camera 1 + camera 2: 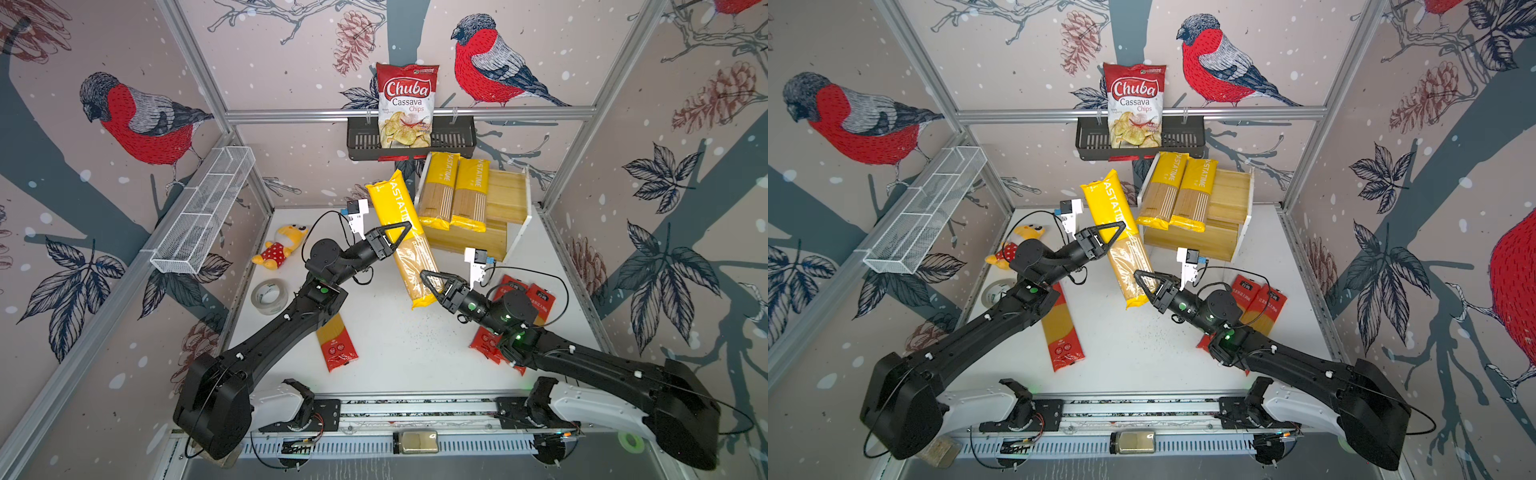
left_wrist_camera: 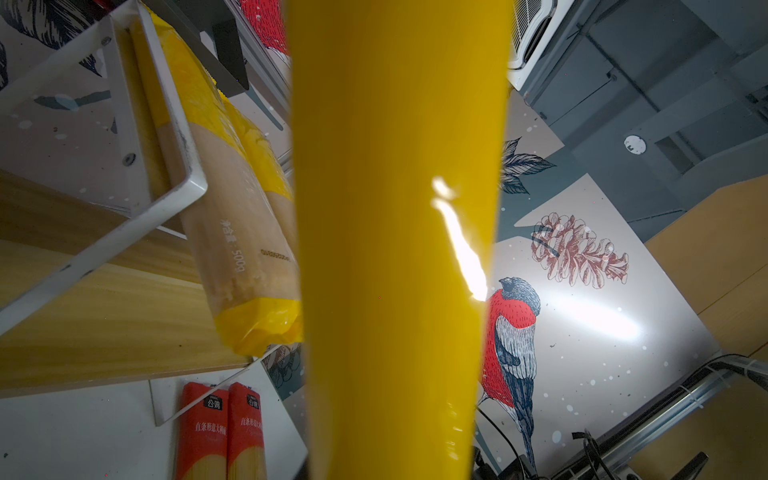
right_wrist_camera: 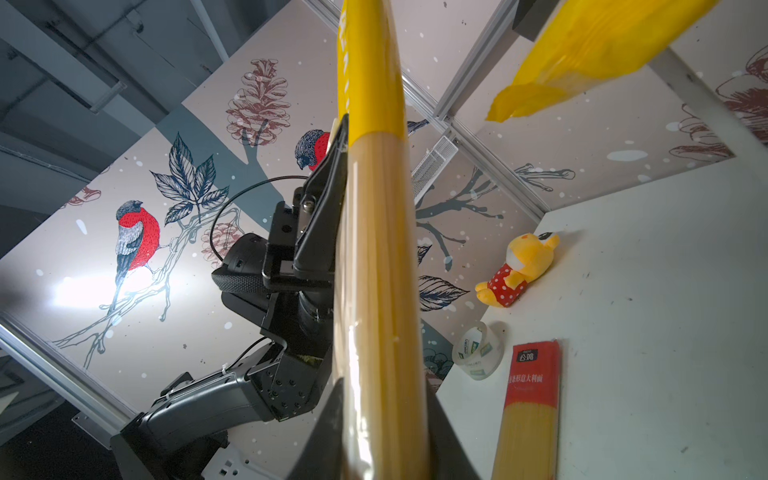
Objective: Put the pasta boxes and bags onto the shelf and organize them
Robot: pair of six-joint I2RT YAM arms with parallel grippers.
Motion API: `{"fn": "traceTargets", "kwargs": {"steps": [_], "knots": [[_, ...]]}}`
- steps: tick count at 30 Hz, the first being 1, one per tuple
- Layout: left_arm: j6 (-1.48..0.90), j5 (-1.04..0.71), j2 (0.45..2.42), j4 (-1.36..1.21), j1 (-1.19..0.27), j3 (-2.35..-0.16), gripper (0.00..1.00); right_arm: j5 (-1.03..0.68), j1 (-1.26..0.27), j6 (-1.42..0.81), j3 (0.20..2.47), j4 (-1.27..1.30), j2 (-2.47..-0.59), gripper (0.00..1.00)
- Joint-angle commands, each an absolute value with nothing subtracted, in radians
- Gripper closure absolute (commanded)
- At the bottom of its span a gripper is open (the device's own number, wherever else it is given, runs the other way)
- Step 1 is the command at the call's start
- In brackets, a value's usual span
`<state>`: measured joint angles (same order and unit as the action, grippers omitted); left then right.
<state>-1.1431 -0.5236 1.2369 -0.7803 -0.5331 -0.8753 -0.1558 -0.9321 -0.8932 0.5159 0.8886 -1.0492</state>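
Left gripper (image 1: 400,232) reaches in from the left, jaws pinching a yellow packet (image 1: 395,208) of spaghetti at about mid-length, holding it clear of the table (image 1: 386,345); the packet's long axis runs from front to back, its far end raised and leaning slightly left; right gripper (image 1: 428,281) has its jaws pressed on the same packet near its lower, nearer end; the shelf (image 1: 509,195) stands just right of the packet's far end, with two shelved packets (image 1: 453,191) filling its left part; free board lies further right, probably closer to the right arm.
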Motion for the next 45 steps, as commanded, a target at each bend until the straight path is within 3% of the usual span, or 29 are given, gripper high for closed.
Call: {"fn": "traceTargets", "kwargs": {"steps": [1,7,13,21,28,37,45], "knots": [[-1.149,-0.523,1.230,-0.928,-0.536,-0.895,0.66,-0.108,-0.933,-0.882,0.522,0.946,-1.030,0.83],[-1.132,-0.522,1.216,-0.899,-0.535,-0.896,0.45,-0.090,-0.920,-0.873,0.552,0.917,-0.992,0.89],[-1.114,-0.515,1.192,-0.874,-0.535,-0.869,0.34,-0.077,-0.880,-0.875,0.602,0.855,-0.941,0.92],[-1.075,-0.505,1.139,-0.833,-0.535,-0.789,0.33,-0.018,-0.766,-0.940,0.694,0.662,-0.853,0.96],[-1.069,-0.488,1.103,-0.836,-0.535,-0.687,0.33,-0.021,-0.536,-1.019,0.840,0.349,-0.809,0.99],[-1.089,-0.474,1.094,-0.873,-0.547,-0.600,0.33,-0.217,-0.239,-1.129,0.909,0.273,-0.876,1.00],[-1.089,-0.464,1.097,-0.887,-0.558,-0.568,0.33,-0.267,-0.191,-1.175,0.928,0.291,-0.944,1.00]]}}
